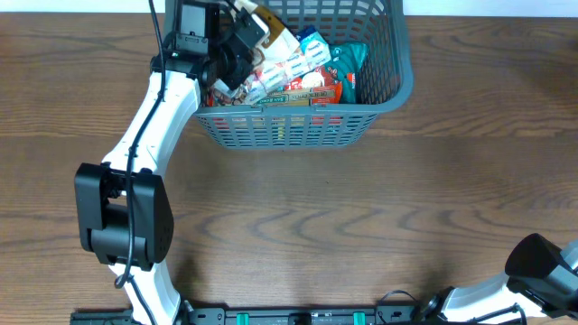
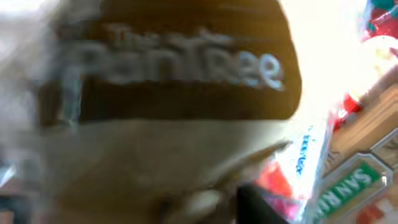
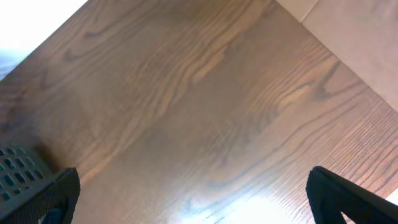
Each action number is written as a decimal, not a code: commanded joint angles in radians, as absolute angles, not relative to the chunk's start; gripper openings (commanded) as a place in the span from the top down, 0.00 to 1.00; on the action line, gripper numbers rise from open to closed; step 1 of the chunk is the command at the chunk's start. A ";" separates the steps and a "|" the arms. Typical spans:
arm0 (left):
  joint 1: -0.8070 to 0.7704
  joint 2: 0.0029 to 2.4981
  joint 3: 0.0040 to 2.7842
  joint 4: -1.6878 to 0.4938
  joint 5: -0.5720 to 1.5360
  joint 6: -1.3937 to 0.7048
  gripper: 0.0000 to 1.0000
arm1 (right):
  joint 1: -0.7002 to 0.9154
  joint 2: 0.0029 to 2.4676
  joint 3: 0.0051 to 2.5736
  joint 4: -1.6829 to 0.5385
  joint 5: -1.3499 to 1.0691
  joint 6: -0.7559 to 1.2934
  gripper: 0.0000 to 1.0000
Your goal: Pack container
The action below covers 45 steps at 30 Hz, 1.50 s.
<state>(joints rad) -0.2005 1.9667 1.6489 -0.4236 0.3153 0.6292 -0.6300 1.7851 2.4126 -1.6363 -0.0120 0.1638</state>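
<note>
The dark grey slotted container (image 1: 289, 126) stands at the table's far edge and holds several snack packets (image 1: 307, 68). My left gripper (image 1: 242, 36) is over its left part, shut on a brown and tan snack packet (image 1: 264, 20). In the left wrist view this packet (image 2: 168, 124) fills the frame, blurred, with white lettering, and one dark finger (image 2: 261, 205) shows under it. My right gripper (image 3: 193, 193) is wide open and empty above bare wood. A corner of the container (image 3: 15, 171) shows at its lower left.
The right arm (image 1: 542, 262) sits at the table's near right corner, far from the container. Red, white and green packets (image 2: 354, 186) lie below the held packet. The wooden table (image 1: 361, 208) stretches in front of the container.
</note>
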 commanded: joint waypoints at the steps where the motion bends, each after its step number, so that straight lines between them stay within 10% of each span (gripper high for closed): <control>1: -0.202 1.963 1.660 -0.445 0.316 0.635 0.01 | -0.633 1.786 2.412 -1.634 -0.020 0.148 0.01; 17: -0.157 1.547 1.787 -0.640 0.006 0.295 0.02 | -0.404 1.785 2.413 -1.237 -0.374 -0.152 0.01; 34: -0.083 0.943 1.362 -0.915 -0.064 0.129 0.02 | -0.188 1.572 2.378 -1.534 -0.048 0.004 0.01; 45: -0.083 0.585 0.762 -0.624 -0.064 0.038 0.01 | -0.048 0.953 1.488 -1.077 -0.016 0.023 0.01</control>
<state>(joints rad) -0.0860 0.6254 0.8436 -0.6445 -0.0544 0.0910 -0.0875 1.0824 1.7023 -1.1397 -0.0525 0.0010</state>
